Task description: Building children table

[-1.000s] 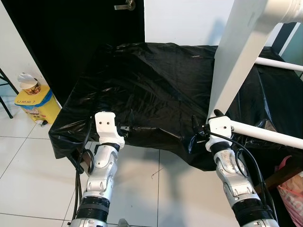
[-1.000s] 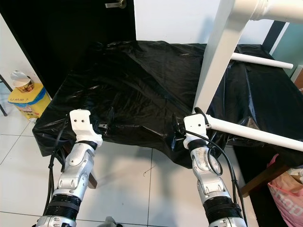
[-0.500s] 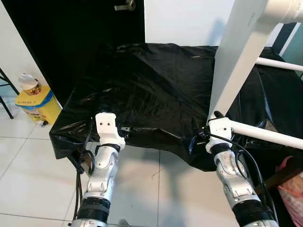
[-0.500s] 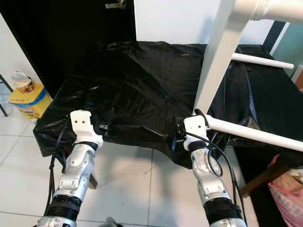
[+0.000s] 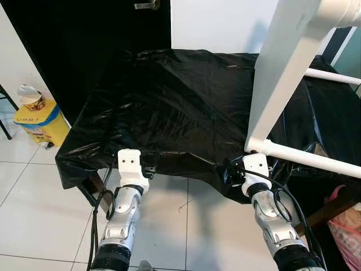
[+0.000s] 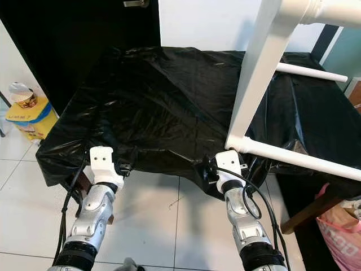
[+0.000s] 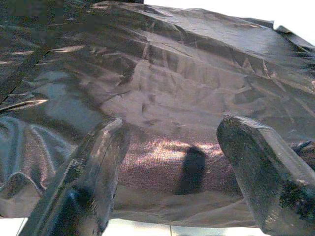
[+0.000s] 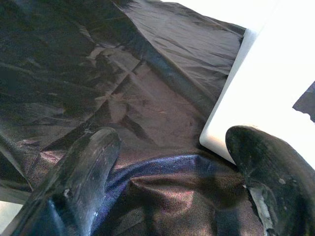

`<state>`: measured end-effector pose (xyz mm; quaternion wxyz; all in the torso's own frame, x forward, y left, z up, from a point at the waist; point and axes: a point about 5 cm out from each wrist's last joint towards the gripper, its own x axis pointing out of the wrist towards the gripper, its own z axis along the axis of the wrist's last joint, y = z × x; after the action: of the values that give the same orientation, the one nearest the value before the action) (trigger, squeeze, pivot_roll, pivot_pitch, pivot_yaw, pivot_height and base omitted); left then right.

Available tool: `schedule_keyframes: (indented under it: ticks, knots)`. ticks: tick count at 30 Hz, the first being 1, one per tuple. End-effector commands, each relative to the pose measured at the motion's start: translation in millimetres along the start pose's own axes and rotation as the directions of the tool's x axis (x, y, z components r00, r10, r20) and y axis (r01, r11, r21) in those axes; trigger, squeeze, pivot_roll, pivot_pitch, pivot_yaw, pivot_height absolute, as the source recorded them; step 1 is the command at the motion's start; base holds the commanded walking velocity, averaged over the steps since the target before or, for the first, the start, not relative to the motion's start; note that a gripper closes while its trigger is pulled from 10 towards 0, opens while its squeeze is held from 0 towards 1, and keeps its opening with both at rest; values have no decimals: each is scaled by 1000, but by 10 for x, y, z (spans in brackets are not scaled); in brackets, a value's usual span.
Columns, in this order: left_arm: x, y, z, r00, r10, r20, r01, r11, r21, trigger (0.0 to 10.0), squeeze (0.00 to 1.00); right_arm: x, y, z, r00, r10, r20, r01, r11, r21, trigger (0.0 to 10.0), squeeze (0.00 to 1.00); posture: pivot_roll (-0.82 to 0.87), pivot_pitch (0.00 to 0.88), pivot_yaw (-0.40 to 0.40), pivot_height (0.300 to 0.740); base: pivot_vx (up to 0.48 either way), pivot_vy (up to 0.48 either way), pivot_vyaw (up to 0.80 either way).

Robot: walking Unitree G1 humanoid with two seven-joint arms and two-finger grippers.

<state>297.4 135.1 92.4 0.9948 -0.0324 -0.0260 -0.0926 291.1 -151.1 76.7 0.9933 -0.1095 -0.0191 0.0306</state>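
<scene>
Both grippers spread wide, holding nothing: left gripper [image 7: 170, 167] over black-sheeted bench [image 5: 186, 96], right gripper [image 8: 170, 167] beside white table frame [image 5: 282, 73]

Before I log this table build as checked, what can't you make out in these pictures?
- White table frame: its top is cut off by the upper edge of both eye views.
- What lies under the black plastic sheet: hidden by the sheet itself.
- Label on the yellow container: too small to read.
- Door handle: cropped by the top edge.

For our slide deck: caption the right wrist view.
Open right gripper poised over black plastic sheet, beside the white table frame.
</scene>
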Motion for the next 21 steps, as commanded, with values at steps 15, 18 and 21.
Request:
schedule_keyframes:
  ticks: [15, 18, 21]
  knots:
    - [2, 3, -1, 1000, 3, 13, -3, 1000, 19, 10000, 0, -25, 19, -17, 1000, 19, 14, -19, 999, -27, 10000, 0, 21, 34, -29, 740, 0, 0, 0]
    - [2, 4, 3, 1000, 2, 18, -3, 1000, 22, 10000, 0, -24, 27, -16, 1000, 22, 17, -21, 999, -28, 10000, 0, 20, 32, -30, 740, 0, 0, 0]
    - [4, 4, 8, 1000, 3, 20, -3, 1000, 23, 10000, 0, -23, 28, -15, 1000, 22, 18, -22, 999, -29, 10000, 0, 21, 32, -30, 740, 0, 0, 0]
